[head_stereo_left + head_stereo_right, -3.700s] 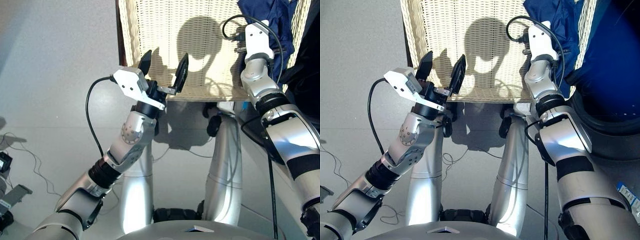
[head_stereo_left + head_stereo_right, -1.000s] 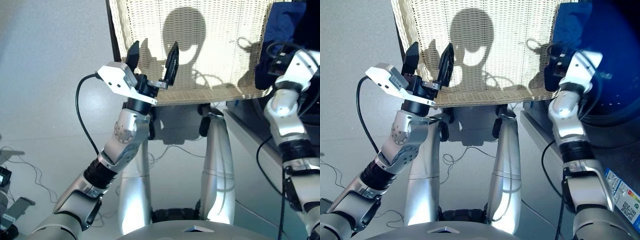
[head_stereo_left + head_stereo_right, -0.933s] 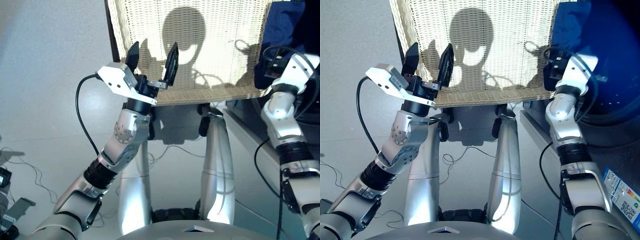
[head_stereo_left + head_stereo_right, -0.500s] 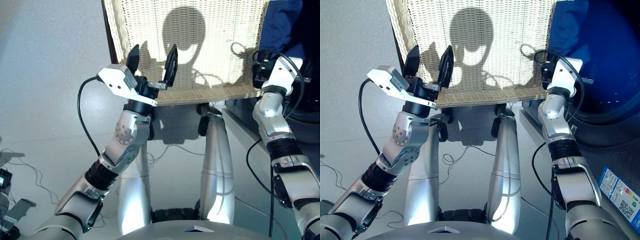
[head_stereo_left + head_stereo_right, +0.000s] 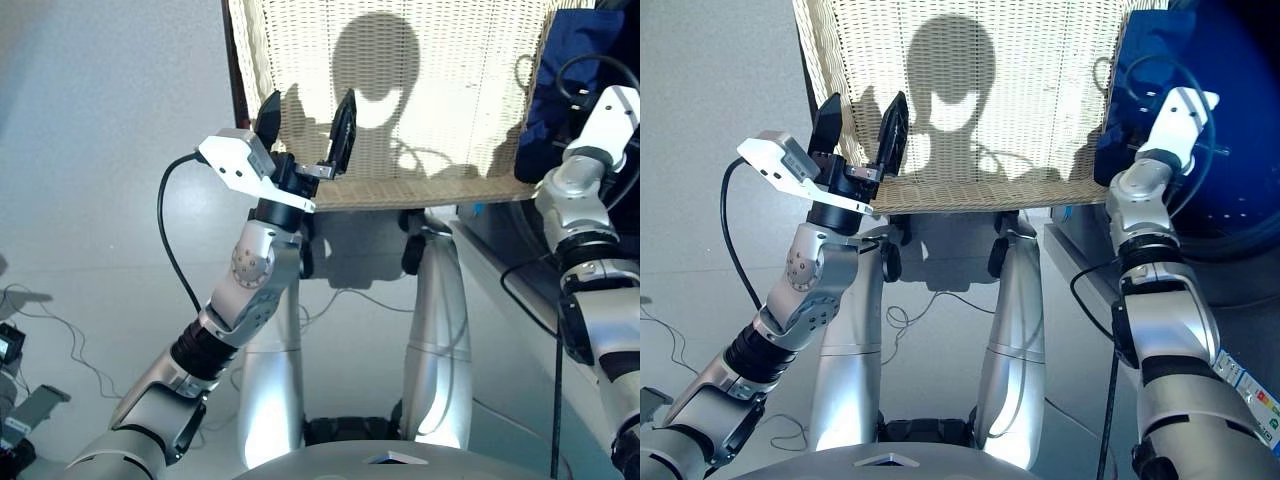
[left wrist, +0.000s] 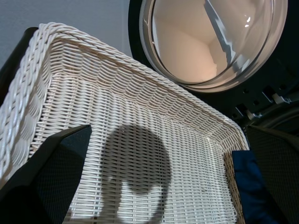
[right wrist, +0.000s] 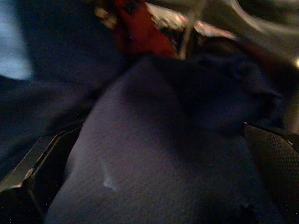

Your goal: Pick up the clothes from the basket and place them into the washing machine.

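Draped at the basket's (image 5: 420,110) right edge, a dark blue garment (image 5: 1200,130) is carried by the right gripper (image 5: 1118,128) toward the washing machine (image 5: 1240,255); its fingers are apart, with the cloth between them. The left gripper (image 5: 305,125) is held apart, empty. Release inside the drum is judged next.

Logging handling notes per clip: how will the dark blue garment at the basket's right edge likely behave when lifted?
The dark blue garment bunches in soft folds, so it probably droops and trails from the right pincer. It looks light, and may snag the basket rim's weave.
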`<state>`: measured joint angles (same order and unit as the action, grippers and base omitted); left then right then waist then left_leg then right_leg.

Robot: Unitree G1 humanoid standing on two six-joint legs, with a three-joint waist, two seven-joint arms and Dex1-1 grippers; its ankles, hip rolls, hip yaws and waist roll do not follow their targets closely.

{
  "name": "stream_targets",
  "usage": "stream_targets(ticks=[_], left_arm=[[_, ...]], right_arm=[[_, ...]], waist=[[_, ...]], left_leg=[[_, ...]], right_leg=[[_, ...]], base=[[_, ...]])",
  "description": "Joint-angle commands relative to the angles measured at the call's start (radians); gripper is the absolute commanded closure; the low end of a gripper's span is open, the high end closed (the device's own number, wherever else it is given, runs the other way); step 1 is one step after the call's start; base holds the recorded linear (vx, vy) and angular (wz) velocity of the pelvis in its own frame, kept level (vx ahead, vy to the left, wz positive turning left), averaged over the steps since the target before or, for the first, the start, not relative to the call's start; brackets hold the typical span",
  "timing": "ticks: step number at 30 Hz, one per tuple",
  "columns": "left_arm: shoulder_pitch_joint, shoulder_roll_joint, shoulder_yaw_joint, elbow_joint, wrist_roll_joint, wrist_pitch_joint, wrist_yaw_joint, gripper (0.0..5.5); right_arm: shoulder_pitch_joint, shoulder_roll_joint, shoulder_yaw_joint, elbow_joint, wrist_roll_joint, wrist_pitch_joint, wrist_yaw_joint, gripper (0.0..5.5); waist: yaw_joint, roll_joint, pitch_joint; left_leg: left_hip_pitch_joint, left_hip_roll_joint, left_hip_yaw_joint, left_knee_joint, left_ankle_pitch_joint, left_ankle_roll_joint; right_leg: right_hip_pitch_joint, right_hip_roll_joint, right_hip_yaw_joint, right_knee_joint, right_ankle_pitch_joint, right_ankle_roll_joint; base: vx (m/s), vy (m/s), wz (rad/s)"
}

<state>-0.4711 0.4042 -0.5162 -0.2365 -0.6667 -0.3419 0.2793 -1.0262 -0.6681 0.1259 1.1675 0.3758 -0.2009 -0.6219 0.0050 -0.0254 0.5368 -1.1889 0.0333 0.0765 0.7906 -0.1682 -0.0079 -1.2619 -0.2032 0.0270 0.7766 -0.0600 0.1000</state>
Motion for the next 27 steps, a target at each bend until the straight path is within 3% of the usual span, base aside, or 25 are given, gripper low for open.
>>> stream_targets(ticks=[1,2,3,20,27], left_arm=[[0.025,0.008,0.005,-0.111,-0.002,-0.036,-0.019,0.0],[0.025,0.008,0.005,-0.11,-0.001,-0.036,-0.019,0.0],[0.024,0.009,0.006,-0.111,-0.001,-0.037,-0.018,0.0],[0.012,0.009,0.009,-0.101,0.011,-0.039,-0.006,0.0],[0.014,0.02,0.008,-0.104,0.001,-0.042,-0.011,0.0]], right_arm=[[0.004,-0.091,0.031,0.035,0.069,-0.026,0.012,1.6],[0.001,-0.094,0.035,0.039,0.072,-0.025,0.016,3.73],[-0.005,-0.095,0.041,0.044,0.072,-0.023,0.019,5.5],[-0.008,-0.072,0.04,-0.01,0.131,-0.054,0.021,5.5],[-0.042,-0.192,-0.027,0.099,0.236,-0.057,0.013,5.5]], waist=[[0.013,0.026,-0.017],[0.013,0.027,-0.017],[0.013,0.026,-0.017],[0.008,0.022,-0.017],[0.012,0.03,-0.017]], left_leg=[[0.003,0.043,-0.019,-0.072,0.09,-0.086],[0.003,0.043,-0.019,-0.072,0.09,-0.086],[0.003,0.042,-0.018,-0.073,0.091,-0.087],[-0.001,0.039,-0.018,-0.07,0.089,-0.084],[-0.002,0.037,-0.019,-0.065,0.083,-0.084]], right_leg=[[0.033,0.039,-0.032,-0.016,-0.002,0.011],[0.033,0.039,-0.033,-0.016,-0.002,0.011],[0.033,0.04,-0.032,-0.017,-0.002,0.011],[0.028,0.041,-0.028,-0.02,-0.001,0.012],[0.028,0.035,-0.028,-0.013,-0.007,0.015]], base=[[0.0,0.0,0.0],[0.0,0.0,0.0],[0.0,0.0,0.0],[0.0,0.0,0.0],[0.0,0.0,0.0]])
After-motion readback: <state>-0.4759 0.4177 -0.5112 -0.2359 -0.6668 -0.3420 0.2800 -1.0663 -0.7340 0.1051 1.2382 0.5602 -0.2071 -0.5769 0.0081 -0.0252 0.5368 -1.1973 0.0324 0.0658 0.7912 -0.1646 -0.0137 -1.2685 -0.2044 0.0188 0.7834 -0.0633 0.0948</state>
